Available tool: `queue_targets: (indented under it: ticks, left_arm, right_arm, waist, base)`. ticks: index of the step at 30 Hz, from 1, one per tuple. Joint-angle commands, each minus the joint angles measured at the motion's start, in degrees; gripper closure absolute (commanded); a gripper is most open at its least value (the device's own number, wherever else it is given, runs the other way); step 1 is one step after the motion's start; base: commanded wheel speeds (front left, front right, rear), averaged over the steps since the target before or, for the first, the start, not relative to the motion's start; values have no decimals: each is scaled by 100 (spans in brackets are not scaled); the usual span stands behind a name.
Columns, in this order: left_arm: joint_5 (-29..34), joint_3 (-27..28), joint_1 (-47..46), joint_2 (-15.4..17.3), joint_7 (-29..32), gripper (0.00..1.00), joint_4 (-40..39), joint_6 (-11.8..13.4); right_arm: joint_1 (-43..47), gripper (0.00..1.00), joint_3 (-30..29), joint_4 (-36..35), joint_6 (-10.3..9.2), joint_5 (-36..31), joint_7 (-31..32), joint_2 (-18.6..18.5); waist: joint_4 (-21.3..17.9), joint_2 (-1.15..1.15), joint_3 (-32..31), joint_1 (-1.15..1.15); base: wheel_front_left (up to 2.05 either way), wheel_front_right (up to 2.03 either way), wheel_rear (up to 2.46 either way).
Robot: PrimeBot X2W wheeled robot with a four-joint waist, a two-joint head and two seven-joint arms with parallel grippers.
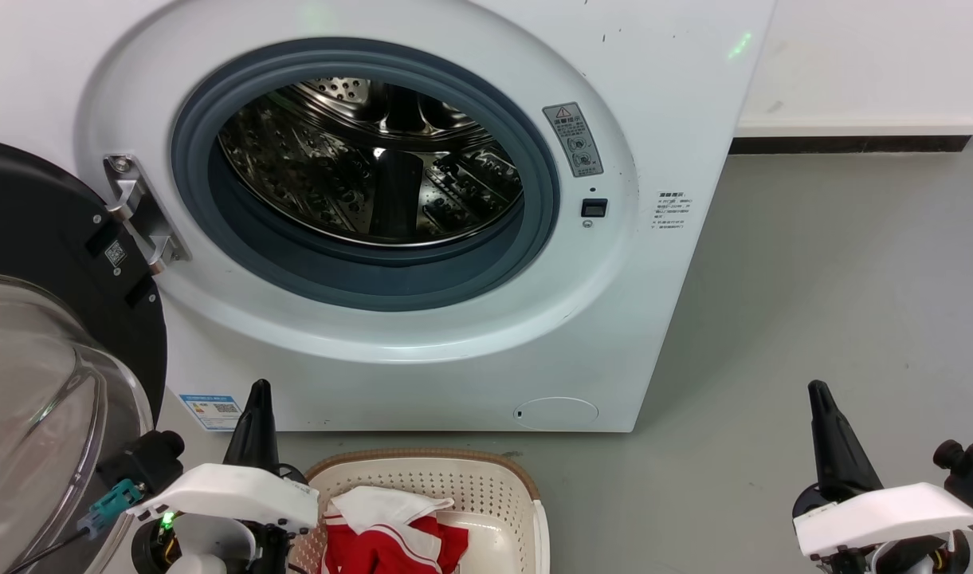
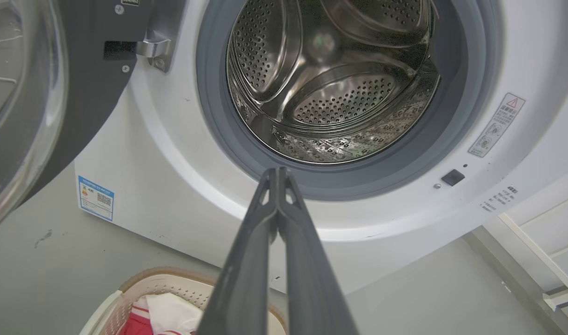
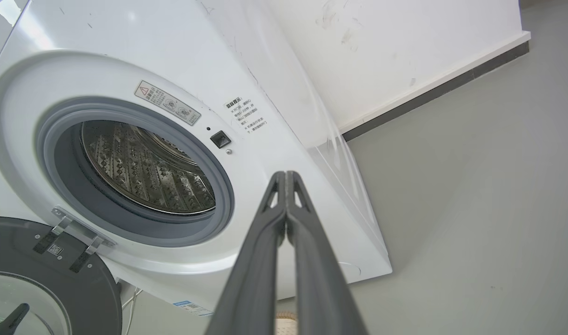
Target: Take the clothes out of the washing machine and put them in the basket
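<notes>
Clothes (image 1: 390, 538), red with white panels, lie heaped in the basket (image 1: 486, 488), just below the left gripper (image 1: 259, 392) and a little to its right. The jaws of that gripper are pressed together along their whole length and hold nothing. The right gripper (image 1: 817, 392) is likewise closed and empty, with bare floor (image 1: 837, 303) under it and the basket well off to its left.

The washer (image 1: 661, 96) stands ahead of both pairs of jaws. Its drum (image 2: 339, 93) is forward of and above the left tips, and to the left of the right ones. No fabric shows in the drum. The left wrist view takes in its lower curve and finds bare steel, though a strip just behind the seal (image 1: 358, 279) is hidden.

The basket sits close under the porthole, probably so that a garment pulled over the seal has only a short drop. The door (image 1: 48, 319) is swung wide, outside the left jaws, which leaves the way in clear.

Both grippers are held low and apart, either side of the basket, and neither is reaching toward anything. With the drum apparently empty, I judge the unloading done or very nearly so, and this looks like a resting pose. At most, a check of the hidden strip seems to remain.
</notes>
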Motion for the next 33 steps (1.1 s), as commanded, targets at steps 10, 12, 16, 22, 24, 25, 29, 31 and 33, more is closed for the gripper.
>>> queue_targets:
  ticks: [10, 12, 16, 22, 24, 25, 29, 31, 33]
  left_arm:
    - [-1042, 123, -59, -19, 245, 100, -105, -108]
    - [-1198, 139, -57, -22, 284, 100, -108, -124]
    - [-1509, 171, -53, -29, 359, 100, -113, -148]
    - [-1951, 217, -46, -40, 470, 100, -120, -190]
    - [-2096, 231, -44, -44, 504, 100, -122, -202]
    - [-2162, 238, -43, -45, 524, 100, -123, -210]
    - [-2436, 265, -39, -50, 590, 100, -126, -235]
    - [-2565, 278, -37, -54, 626, 100, -128, -246]
    - [-2699, 289, -35, -57, 655, 100, -130, -257]
  right_arm:
    - [-229, 100, -39, 58, 0, 1077, 193, -70]
    - [-244, 100, -46, 76, 0, 1235, 225, -73]
    - [-274, 100, -58, 110, 0, 1551, 281, -78]
    - [-314, 100, -80, 162, 0, 1994, 374, -82]
    - [-323, 100, -87, 179, 0, 2143, 401, -83]
    - [-326, 100, -90, 188, 0, 2212, 414, -84]
    - [-356, 100, -104, 219, 0, 2484, 472, -85]
    - [-367, 100, -112, 235, 0, 2613, 495, -85]
    - [-379, 100, -120, 251, 0, 2745, 529, -86]
  waist:
    - [9, 0, -18, 0]
    - [11, 0, -21, 0]
    - [14, 0, -27, 0]
    - [18, 0, -37, 0]
    - [20, 0, -40, 0]
    - [21, 0, -42, 0]
    - [24, 0, -48, 0]
    - [26, 0, -52, 0]
    - [27, 0, -55, 0]
  base:
    - [0, 0, 0]
    - [0, 0, 0]
    - [0, 0, 0]
    - [0, 0, 0]
    - [0, 0, 0]
    - [0, 0, 0]
    - [0, 0, 0]
    - [0, 0, 0]
    - [0, 0, 0]
